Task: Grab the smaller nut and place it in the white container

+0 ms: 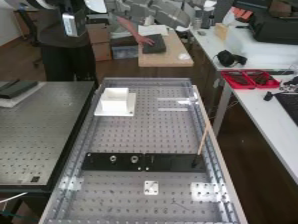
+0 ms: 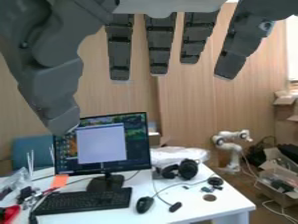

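Note:
High at the top of the high view is the hand (image 1: 148,14), far beyond the bench and away from the parts. In the wrist view the hand (image 2: 159,45) has its fingers straight and spread, with the thumb apart and nothing between them. The white container (image 1: 115,101) stands on a pale plate at the bench's far left; what lies at its bottom cannot be told. On the flat black bar (image 1: 174,162) the larger nut (image 1: 113,158) and the bearing (image 1: 134,159) stand side by side.
A thin rod (image 1: 202,137) rises at the bar's right end. Metal rails edge the perforated bench (image 1: 133,135). Red trays (image 1: 249,79) sit on the side table at right. The wrist view has a monitor (image 2: 103,145) and headphones (image 2: 181,170).

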